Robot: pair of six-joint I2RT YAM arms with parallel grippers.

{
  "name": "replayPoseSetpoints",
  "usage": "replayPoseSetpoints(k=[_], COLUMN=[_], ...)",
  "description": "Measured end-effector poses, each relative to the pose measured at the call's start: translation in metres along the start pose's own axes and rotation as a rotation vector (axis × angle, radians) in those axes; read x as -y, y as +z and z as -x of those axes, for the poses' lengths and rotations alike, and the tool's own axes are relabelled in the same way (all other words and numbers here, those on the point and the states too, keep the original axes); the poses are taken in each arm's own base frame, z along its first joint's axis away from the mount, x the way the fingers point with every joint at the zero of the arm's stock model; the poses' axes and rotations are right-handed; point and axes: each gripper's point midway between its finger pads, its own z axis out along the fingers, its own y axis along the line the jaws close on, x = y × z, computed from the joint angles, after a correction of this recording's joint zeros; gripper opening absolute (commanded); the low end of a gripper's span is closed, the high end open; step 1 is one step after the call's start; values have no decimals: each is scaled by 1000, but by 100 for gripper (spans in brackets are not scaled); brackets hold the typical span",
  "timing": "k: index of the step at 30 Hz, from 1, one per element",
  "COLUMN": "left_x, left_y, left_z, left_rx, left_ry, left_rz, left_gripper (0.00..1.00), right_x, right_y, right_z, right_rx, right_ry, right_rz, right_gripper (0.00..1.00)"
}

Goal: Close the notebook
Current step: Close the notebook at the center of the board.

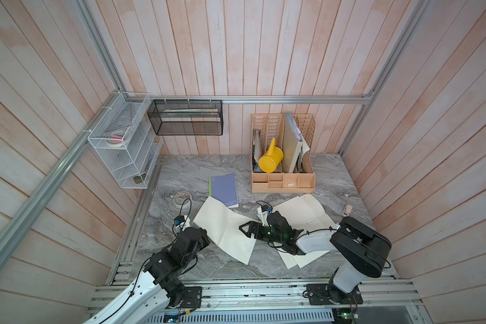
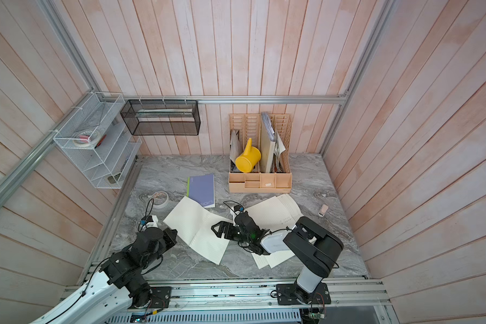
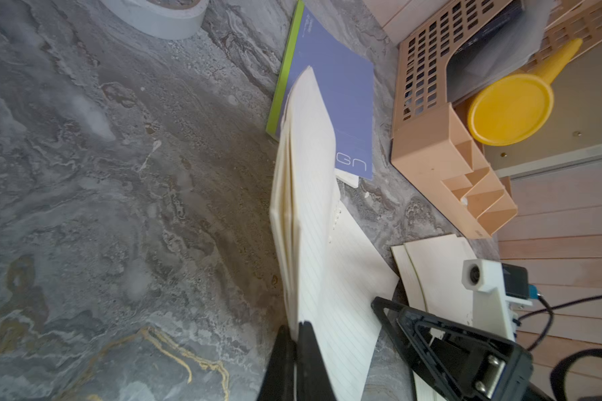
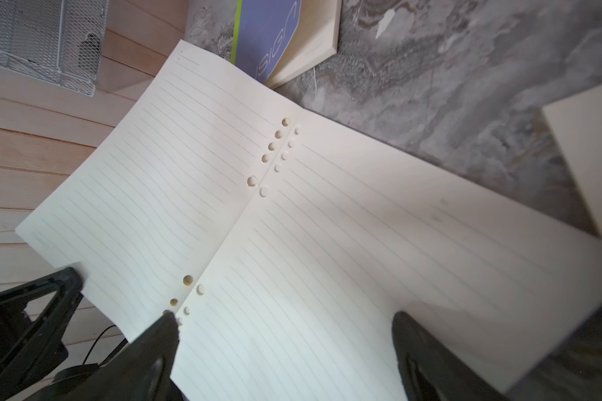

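Lying open in the middle of the grey marble table [image 1: 197, 174], the notebook [image 1: 225, 230] shows cream lined pages with punched holes along its fold. Its 2 halves sit differently. The half on the robot's right lies flat on the table, while the half on the robot's left is lifted off the table and stands tilted.

The left claw [image 3: 298, 330] is pinched together on the near outer edge of the lifted stack of pages, with its 2 black fingers pressed against the paper from both sides. The right claw [image 4: 284, 323] hangs over the near part of the notebook with its 2 fingers spread wide apart, 1 by the fold and 1 over the flat page. Whether they touch the paper cannot be told.

A closed blue notebook [image 1: 223, 189] with a green spine lies just behind the lifted half, near its far corner. Other lined sheets [image 1: 303, 213] lie spread on the right of the table, partly under the right arm. A roll of tape [image 1: 182, 197] sits to the left of the blue notebook. At the back stands a peach desk organizer [image 1: 282, 182] with a yellow watering can [image 1: 271, 160] in it.
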Motion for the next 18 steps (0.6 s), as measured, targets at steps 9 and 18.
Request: replayPoseSetpoints(k=[9,18], left_x=[24,51], left_y=[3,-5], left_z=[-27,-38], left_rx=[-105,-167], left_ry=[87,157], left_rz=[-195,-341], left_gripper=[39,42], right_x=[-3,-5], right_y=[8,10], right_z=[7,5], right_rx=[7,-5], right_ry=[-22,-37], right_rz=[50,60], right_gripper=[98,98])
